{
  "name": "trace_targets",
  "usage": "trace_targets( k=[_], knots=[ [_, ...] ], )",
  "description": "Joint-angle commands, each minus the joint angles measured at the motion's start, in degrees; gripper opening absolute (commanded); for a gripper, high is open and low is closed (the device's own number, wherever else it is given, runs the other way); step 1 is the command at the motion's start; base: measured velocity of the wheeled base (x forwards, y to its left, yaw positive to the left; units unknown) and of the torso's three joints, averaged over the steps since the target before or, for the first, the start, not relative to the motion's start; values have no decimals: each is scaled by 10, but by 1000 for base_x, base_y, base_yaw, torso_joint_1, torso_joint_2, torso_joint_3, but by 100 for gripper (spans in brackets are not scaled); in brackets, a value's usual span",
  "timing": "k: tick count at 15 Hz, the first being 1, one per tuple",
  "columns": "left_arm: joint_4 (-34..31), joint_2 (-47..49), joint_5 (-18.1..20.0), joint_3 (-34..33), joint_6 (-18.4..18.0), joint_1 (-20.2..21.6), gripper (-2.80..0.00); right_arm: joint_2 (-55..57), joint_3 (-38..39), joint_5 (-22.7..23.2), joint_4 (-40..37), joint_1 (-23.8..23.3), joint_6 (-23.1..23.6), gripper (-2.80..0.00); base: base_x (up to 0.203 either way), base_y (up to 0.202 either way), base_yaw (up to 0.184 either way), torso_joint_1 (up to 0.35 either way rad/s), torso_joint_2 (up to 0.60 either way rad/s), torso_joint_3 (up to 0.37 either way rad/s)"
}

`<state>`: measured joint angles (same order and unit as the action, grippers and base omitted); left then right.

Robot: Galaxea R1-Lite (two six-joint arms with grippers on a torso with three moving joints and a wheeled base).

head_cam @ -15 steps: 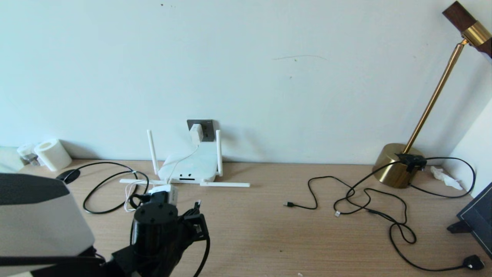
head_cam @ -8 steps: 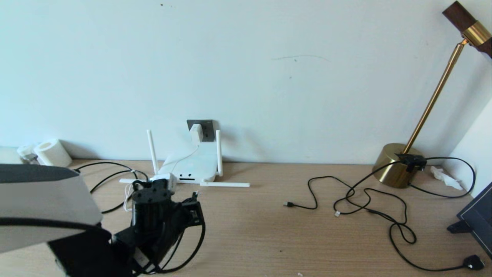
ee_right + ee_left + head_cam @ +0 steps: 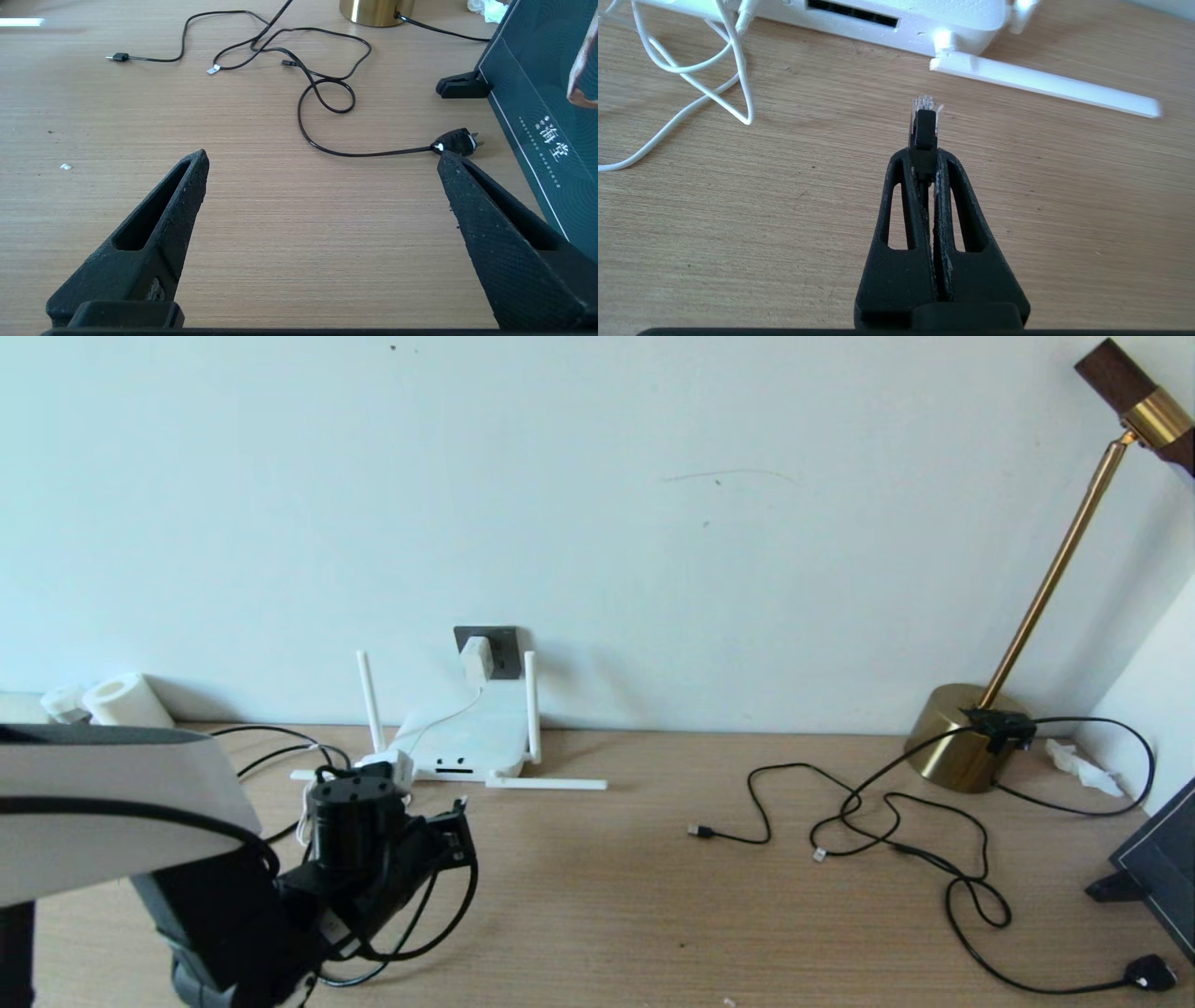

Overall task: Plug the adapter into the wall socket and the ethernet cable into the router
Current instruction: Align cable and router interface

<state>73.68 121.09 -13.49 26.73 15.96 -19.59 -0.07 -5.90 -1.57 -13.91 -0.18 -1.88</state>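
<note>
The white router (image 3: 467,739) lies against the wall with two antennas upright and two flat on the table. Above it the white adapter (image 3: 476,659) sits in the dark grey wall socket (image 3: 504,644), and its thin white cord (image 3: 714,79) trails over the router. My left gripper (image 3: 925,156) is shut on the ethernet cable's clear clip connector (image 3: 924,116). The connector hangs just above the table, pointing at the router's front edge, a little right of the dark port slot (image 3: 852,11). In the head view, my left gripper (image 3: 456,821) is in front of the router. My right gripper (image 3: 322,158) is open over bare table.
A flat router antenna (image 3: 1041,86) lies just ahead of the connector. A toilet roll (image 3: 121,705) stands at the far left. On the right are a brass lamp base (image 3: 966,737), thin black cords (image 3: 887,821), a black plug (image 3: 455,141) and a dark box (image 3: 546,116).
My left arm has carried the ethernet connector left and farther from me, closer to the router's front edge. The adapter stays in the socket.
</note>
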Motion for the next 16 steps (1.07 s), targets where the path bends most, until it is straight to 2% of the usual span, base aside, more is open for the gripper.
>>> trace_targets(
  k=[1, 16],
  knots=[
    [4, 15, 0, 8, 1, 9, -280, 1, 0, 0, -1, 0, 0, 0, 0, 0, 0, 0, 0, 0],
    [5, 50, 21, 54, -9, 26, -280, 1, 0, 0, -1, 1, 0, 0, 0, 0, 0, 0, 0, 0]
  ],
)
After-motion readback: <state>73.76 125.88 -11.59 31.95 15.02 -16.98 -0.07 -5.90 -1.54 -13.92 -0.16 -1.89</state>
